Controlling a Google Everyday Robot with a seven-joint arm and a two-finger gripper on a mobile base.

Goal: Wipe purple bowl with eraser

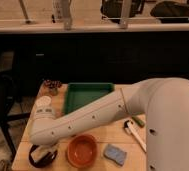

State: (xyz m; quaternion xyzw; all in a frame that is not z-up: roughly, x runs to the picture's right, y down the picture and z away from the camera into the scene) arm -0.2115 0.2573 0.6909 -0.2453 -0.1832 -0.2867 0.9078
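Wooden surface (110, 137) carrying orange-looking bowl (83, 150) near centre, blue eraser (114, 154) just right of it, lying free. Near left: pincer (42, 156) low, grip state impossible to tell. Yet to grasp eraser, then wipe.

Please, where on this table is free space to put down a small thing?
Bare wood shows in the strip between the arm and the bowl, and behind the blue eraser. The front left is crowded: the gripper sits beside the bowl.
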